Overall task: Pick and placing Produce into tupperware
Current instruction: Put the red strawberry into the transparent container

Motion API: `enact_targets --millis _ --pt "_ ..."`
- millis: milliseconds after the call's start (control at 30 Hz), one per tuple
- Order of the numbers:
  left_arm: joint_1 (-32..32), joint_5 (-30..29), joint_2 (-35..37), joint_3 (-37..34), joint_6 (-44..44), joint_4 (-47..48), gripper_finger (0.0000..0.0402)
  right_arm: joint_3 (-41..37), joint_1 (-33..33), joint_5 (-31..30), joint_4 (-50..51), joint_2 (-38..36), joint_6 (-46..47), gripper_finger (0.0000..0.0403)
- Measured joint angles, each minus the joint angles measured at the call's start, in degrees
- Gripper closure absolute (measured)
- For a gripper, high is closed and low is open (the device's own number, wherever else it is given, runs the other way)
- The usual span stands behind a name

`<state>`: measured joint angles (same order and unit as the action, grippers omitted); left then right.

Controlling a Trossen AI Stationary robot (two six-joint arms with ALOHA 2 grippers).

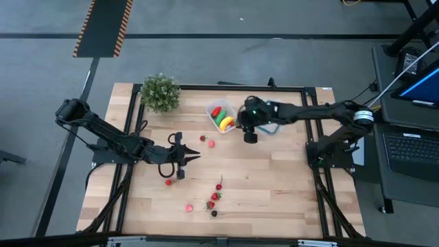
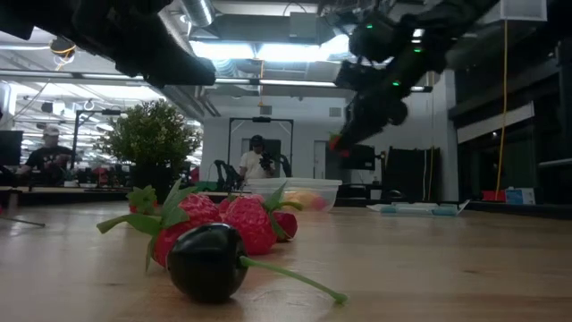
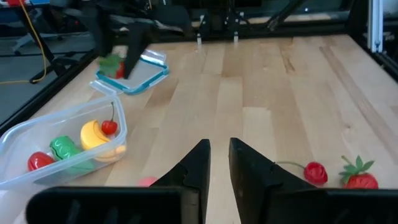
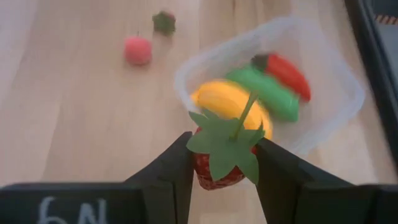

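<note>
High view. The table (image 1: 274, 178) carries a clear tub (image 1: 223, 116) near its far edge, holding a red pepper (image 1: 217, 111), a green piece (image 1: 221, 118) and a banana (image 1: 227, 124). The right gripper (image 1: 250, 134) hangs just beside the tub, between it and a blue-rimmed lid (image 1: 271, 127). The left gripper (image 1: 184, 158) is raised over the table's left half, fingers pointing toward the centre, nothing between them. Loose produce is scattered: two pieces (image 1: 207, 141) near the tub, one (image 1: 169, 182) by the left gripper, and a cluster (image 1: 214, 199) toward the near edge. A plant (image 1: 160, 92) stands at the far left corner.

Low view. A dark cherry (image 2: 207, 260) and strawberries (image 2: 234, 220) fill the foreground; the tub (image 2: 295, 193) sits behind them. The right gripper (image 2: 344, 139) is raised above the table with a red piece at its tips. People (image 2: 259, 161) show in the room beyond.

Left wrist view. The left gripper (image 3: 217, 163) has its fingers (image 3: 194, 168) close together, a narrow gap between them, empty. A cherry (image 3: 315, 172) and a strawberry (image 3: 359, 177) lie beside it; the tub (image 3: 62, 146) is off to one side.

Right wrist view. The right gripper (image 4: 225, 163) is clamped on a strawberry (image 4: 217, 163) with a green leafy top, held above the table at the tub's (image 4: 329, 112) edge.
</note>
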<state>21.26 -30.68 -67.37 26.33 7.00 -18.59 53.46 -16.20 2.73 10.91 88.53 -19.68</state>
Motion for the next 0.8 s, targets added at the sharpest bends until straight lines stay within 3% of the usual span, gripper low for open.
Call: enact_targets --millis 467,800 --pt "0.0 0.1 0.0 0.0 -0.1 0.2 0.0333 18.1 -4.9 12.5 15.0 11.0 -11.2 0.0266" --pt "0.0 0.1 0.0 0.0 -0.1 0.2 0.0333 25.4 -5.4 14.3 18.4 20.3 -13.7 0.0266"
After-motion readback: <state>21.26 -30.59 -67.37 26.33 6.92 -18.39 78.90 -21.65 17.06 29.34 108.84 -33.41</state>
